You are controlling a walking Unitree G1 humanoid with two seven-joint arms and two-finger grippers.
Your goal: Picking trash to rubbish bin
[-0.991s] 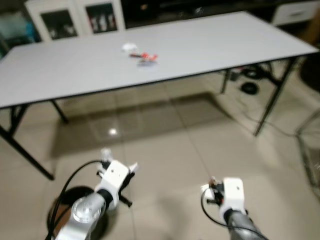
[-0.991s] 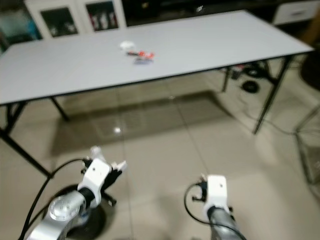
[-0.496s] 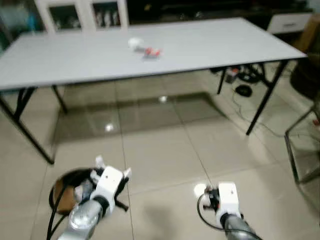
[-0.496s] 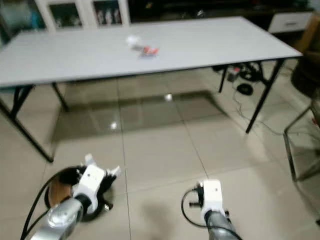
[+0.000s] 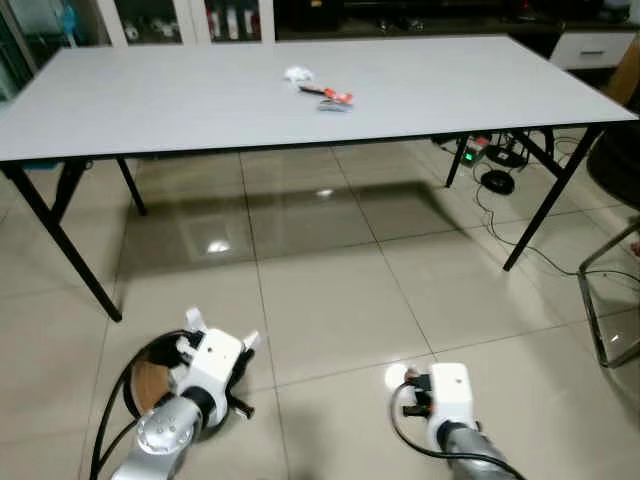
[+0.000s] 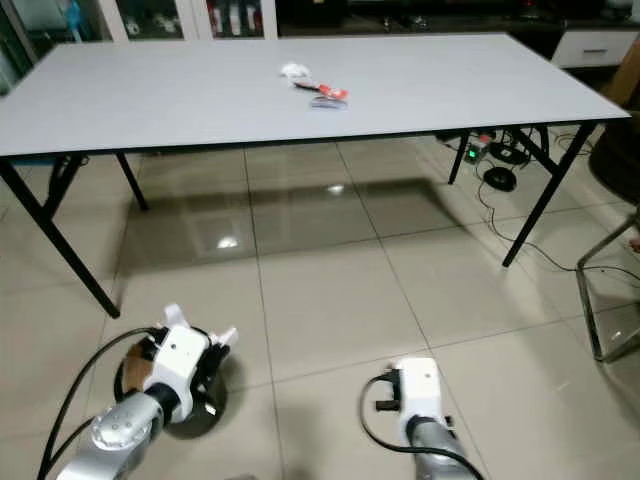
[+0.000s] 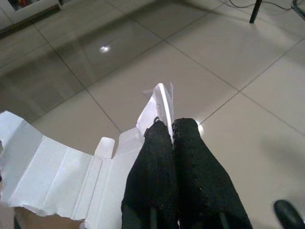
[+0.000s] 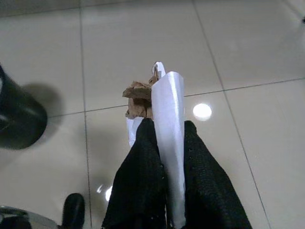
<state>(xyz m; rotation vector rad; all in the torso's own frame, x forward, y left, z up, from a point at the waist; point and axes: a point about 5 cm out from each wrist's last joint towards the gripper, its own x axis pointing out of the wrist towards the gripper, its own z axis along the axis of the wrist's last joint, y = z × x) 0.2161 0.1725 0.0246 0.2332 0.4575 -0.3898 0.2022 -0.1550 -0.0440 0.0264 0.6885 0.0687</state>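
Observation:
A crumpled white paper and a red wrapper lie on the long grey table. On the floor by my left arm stands a round black bin with brown inside. My left gripper is low beside the bin, shut on a torn white carton. Over bare tiles further right, my right gripper is shut on a white paper strip, with a brown scrap at its tip.
Black table legs stand at both ends of the table. Cables and a power strip lie under its right end. A metal chair frame is at the right edge. Cabinets line the back wall.
The camera has pulled back and tilted down, so the table sits farther off; the bin is still in view by my left arm. Both grippers still hold their pieces.

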